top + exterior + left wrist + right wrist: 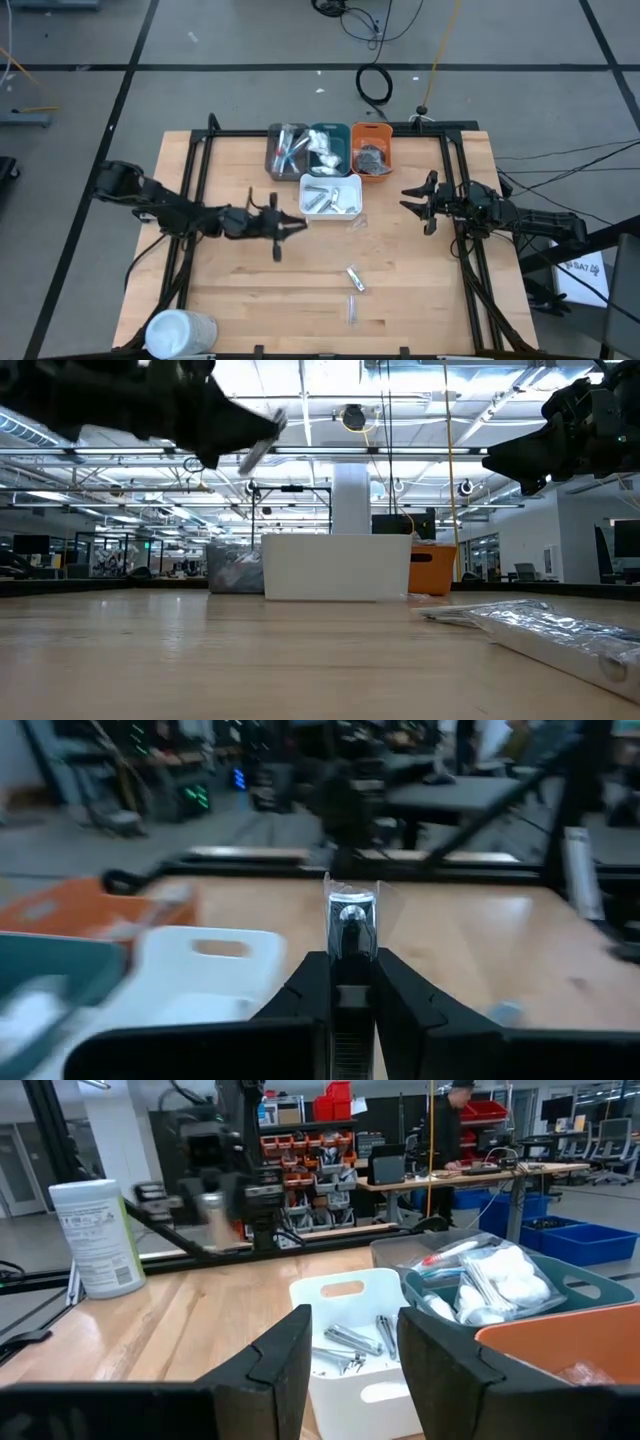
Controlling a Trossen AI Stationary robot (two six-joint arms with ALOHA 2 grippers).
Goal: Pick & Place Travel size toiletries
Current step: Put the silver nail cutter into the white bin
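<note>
The left end effector point(296, 228) hovered above the desk point(230, 290) just beside the white tray point(331, 196), closed on a silver sachet point(351, 925) in clear wrap. The sachet sat crosswise at the fingertips, steeply tilted across the line of the fingers. In my judgement the coming move turned on that relation: the tray lay just ahead of the held sachet, so a short reach forward would bring it over the opening. The left arm was clearly the nearer one for that drop.

The right end effector point(420, 200) waited off the other side of the trays, above the desk's right part, jaws partly open and holding nothing.

The white tray was smooth, hard plastic with a slot handle, and already held several shiny metallic sachets point(352, 1344). Behind it stood a grey tray point(288, 150) with slim sticks, a teal tray point(330, 147) with white packets, and an orange tray point(371, 152) with dark discs. Two more crinkly wrapped toiletries point(354, 279) lay loose on the pale wooden desk, well apart from both arms, nearer the front edge. A white cylinder point(180, 332) stood at the front left corner.
</note>
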